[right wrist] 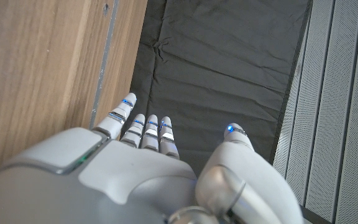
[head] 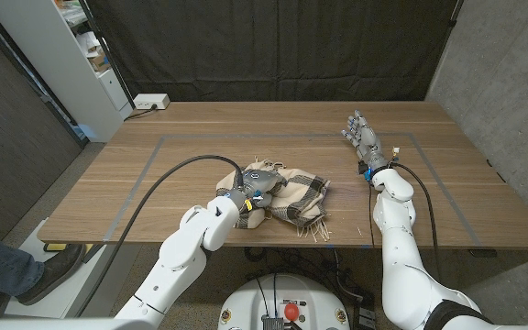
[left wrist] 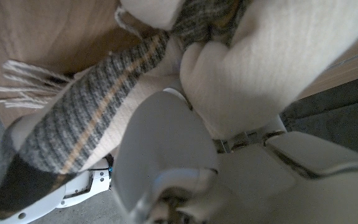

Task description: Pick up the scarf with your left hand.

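Head view: your left hand [head: 253, 191] sits on the scarf [head: 291, 200], near table [head: 154, 165] edge, centre.
Grip can't be confirmed; gather cloth firmly before lifting. Right hand [head: 363, 137] waits with fingers spread.

Wooden table [head: 200, 137], rectangular, w/ thin grey line [head: 145, 179] marking an inner rectangle on its top. Black curtain [head: 273, 46] hangs behind table across full width, creased. White shelving unit [head: 71, 55] at left, w/ items on shelves, too small to identify. White power strip [head: 150, 102] at table's far left corner, just beside shelving. Grey textured wall [head: 511, 82] at right; grey ribbed panel [right wrist: 347, 93] beside curtain in right wrist view. Grey floor [head: 26, 197] left of table. Person's leg and shoe [head: 12, 270] at lower left edge. Lighting even, soft.
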`<state>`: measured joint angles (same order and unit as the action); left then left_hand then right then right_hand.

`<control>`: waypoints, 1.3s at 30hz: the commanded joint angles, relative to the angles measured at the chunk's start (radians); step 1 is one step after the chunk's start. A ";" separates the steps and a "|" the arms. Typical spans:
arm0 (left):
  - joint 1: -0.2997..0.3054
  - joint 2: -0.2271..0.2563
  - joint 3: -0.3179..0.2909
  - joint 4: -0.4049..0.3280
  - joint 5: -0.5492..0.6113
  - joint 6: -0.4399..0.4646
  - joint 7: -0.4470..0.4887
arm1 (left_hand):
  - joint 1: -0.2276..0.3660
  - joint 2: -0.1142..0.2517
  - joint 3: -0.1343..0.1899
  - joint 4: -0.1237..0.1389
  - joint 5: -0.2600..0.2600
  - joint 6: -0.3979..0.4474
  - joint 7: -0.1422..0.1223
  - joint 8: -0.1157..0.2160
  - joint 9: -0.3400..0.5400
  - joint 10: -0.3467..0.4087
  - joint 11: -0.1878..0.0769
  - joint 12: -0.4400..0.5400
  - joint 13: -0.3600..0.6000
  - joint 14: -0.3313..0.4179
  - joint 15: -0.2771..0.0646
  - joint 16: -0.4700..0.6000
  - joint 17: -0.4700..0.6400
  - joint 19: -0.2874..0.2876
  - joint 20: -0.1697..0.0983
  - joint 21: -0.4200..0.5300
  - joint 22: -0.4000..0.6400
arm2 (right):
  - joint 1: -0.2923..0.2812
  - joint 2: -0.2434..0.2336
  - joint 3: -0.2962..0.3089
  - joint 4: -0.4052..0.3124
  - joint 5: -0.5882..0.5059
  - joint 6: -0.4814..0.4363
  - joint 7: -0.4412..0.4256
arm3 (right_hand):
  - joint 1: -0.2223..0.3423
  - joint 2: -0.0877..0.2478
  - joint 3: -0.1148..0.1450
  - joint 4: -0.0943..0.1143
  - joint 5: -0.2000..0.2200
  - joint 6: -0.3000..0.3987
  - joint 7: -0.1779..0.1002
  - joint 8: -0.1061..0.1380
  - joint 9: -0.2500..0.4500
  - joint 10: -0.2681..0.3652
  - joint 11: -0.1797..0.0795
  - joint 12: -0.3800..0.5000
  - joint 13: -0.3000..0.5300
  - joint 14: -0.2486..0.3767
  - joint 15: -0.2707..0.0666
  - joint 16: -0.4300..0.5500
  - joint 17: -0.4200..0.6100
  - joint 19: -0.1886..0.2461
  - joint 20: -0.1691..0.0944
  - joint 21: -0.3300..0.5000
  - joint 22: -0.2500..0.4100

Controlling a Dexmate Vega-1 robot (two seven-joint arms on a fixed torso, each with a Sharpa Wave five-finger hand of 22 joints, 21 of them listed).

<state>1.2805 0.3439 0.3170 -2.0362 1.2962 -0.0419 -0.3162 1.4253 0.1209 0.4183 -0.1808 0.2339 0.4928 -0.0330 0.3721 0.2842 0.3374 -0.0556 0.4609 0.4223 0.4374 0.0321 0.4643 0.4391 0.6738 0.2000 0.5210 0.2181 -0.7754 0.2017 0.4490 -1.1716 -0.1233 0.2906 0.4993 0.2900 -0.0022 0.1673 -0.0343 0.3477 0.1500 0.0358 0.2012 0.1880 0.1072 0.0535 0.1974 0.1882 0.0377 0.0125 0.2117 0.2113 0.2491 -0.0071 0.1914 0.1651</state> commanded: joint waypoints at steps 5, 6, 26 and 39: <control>0.011 -0.002 -0.007 -0.003 -0.009 0.005 0.025 | 0.046 0.016 -0.003 0.003 0.011 0.049 0.019 0.034 0.028 0.032 -0.002 0.030 0.035 0.105 -0.066 0.030 0.035 0.086 -0.090 0.035 0.007 | -0.019 0.008 -0.008 -0.035 0.000 -0.016 0.001 | 0.011 0.002 -0.001 -0.006 0.004 0.009 0.003 -0.003 0.003 0.008 0.002 -0.001 0.002 0.005 0.005 -0.002 0.002 0.007 0.006 -0.001 0.005; 0.012 -0.002 -0.005 -0.004 -0.002 0.007 0.029 | 0.047 0.016 -0.003 0.004 0.011 0.052 0.019 0.036 0.029 0.033 0.000 0.031 0.036 0.106 -0.065 0.029 0.036 0.086 -0.091 0.036 0.007 | -0.020 0.008 -0.008 -0.038 0.001 -0.016 0.002 | 0.011 0.002 -0.001 -0.006 0.004 0.009 0.002 -0.003 0.003 0.008 0.002 -0.001 0.002 0.006 0.005 -0.002 0.002 0.007 0.005 -0.001 0.005; 0.018 -0.003 -0.031 -0.048 -0.031 -0.010 0.035 | 0.046 0.019 -0.004 0.013 0.017 0.057 0.024 0.053 0.055 0.054 0.000 0.055 0.073 0.124 -0.066 0.033 0.063 0.080 -0.104 0.070 0.014 | -0.050 0.020 -0.022 -0.099 0.010 -0.035 0.005 | 0.011 0.004 -0.002 -0.008 0.004 0.010 0.004 -0.003 0.003 0.008 0.001 -0.001 0.002 0.006 0.004 -0.002 0.002 0.007 0.005 -0.001 0.005; 0.025 -0.004 -0.034 -0.080 -0.001 -0.008 0.049 | 0.044 0.021 -0.004 0.017 0.020 0.062 0.031 0.064 0.070 0.055 0.006 0.062 0.097 0.130 -0.065 0.033 0.079 0.073 -0.110 0.093 0.019 | -0.071 0.026 -0.027 -0.135 0.020 -0.041 0.007 | 0.011 0.005 -0.002 -0.008 0.004 0.011 0.004 -0.003 0.003 0.009 0.002 -0.001 0.002 0.007 0.003 -0.002 0.003 0.007 0.005 -0.001 0.005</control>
<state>1.2989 0.3414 0.2896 -2.0863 1.2783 -0.0471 -0.2815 1.4393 0.1148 0.4120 -0.1708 0.2498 0.5471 -0.0037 0.4258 0.3484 0.3874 -0.0553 0.5180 0.5120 0.5255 -0.0006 0.4940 0.5130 0.7392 0.1046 0.6045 0.2329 -0.8278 0.2221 0.4278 -1.2734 -0.1110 0.2542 0.5038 0.2901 -0.0022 0.1645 -0.0372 0.3477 0.1555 0.0413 0.2013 0.1880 0.1071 0.0537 0.1974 0.1881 0.0378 0.0126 0.2117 0.2113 0.2491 -0.0071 0.1914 0.1651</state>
